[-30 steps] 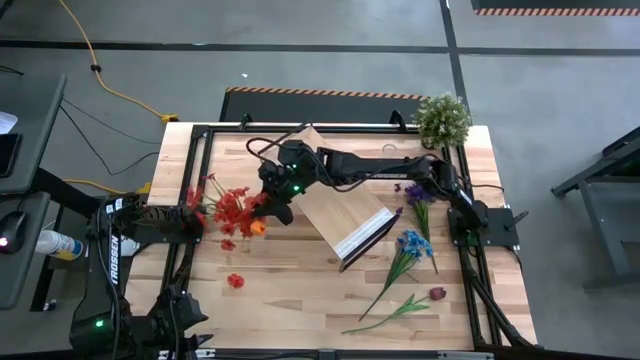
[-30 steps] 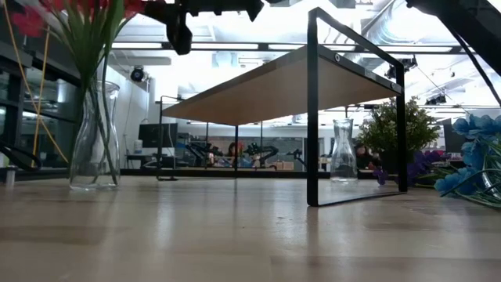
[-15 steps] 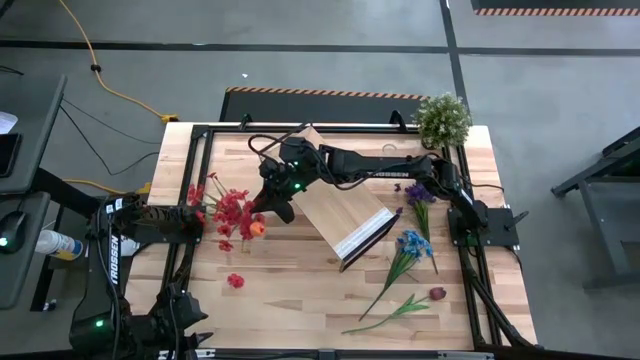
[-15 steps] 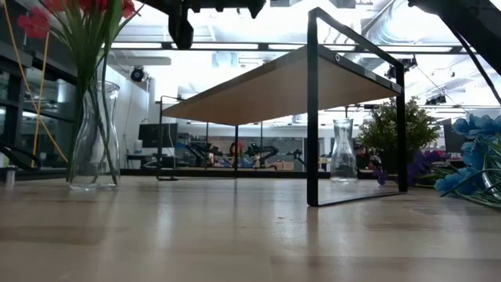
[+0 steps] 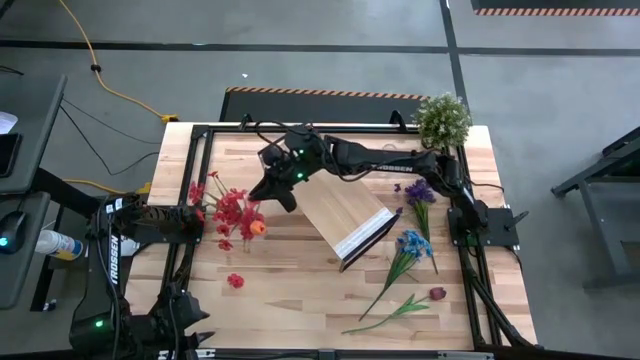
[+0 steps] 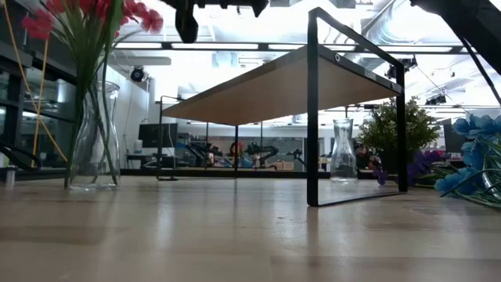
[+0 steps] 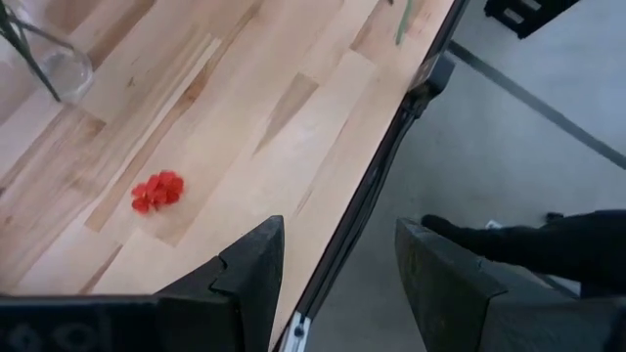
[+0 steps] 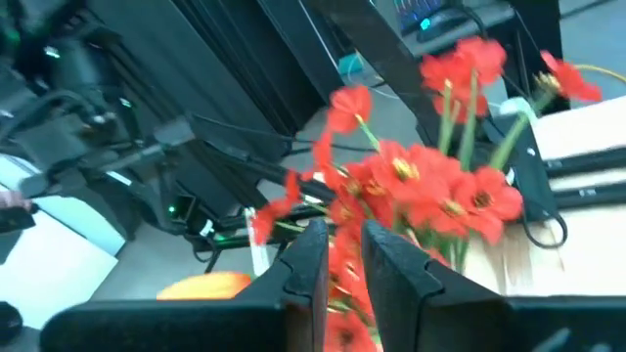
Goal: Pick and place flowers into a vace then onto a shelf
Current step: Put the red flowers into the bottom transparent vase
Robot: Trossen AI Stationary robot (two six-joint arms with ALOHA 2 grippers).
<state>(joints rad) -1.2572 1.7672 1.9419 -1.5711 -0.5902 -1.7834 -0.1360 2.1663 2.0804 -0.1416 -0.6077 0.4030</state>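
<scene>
A bunch of red flowers (image 5: 230,212) stands with its green stems in a clear glass vase (image 6: 94,141) at the table's left. My right gripper (image 5: 272,193) hovers level just beyond the blooms (image 8: 440,186) on their far-right side. It is shut, and I see nothing between its fingers. My left gripper (image 7: 337,284) waits open at the left edge, above the table. A purple flower (image 5: 417,195), a blue flower (image 5: 410,245) and a dark red flower (image 5: 437,293) lie flat on the table's right side. The shelf (image 5: 340,215) stands on its black frame mid-table.
A loose red bloom (image 5: 235,281) lies near the front left. A bushy potted plant (image 5: 442,118) stands at the far right corner. An empty glass vase (image 6: 343,153) stands beyond the shelf. Bare wood lies along the near edge.
My right gripper has drawn back from the bunch toward the table's far edge and risen a little. The blooms in the vase have swayed and now lean slightly toward the gripper. The vase has stayed in place.
</scene>
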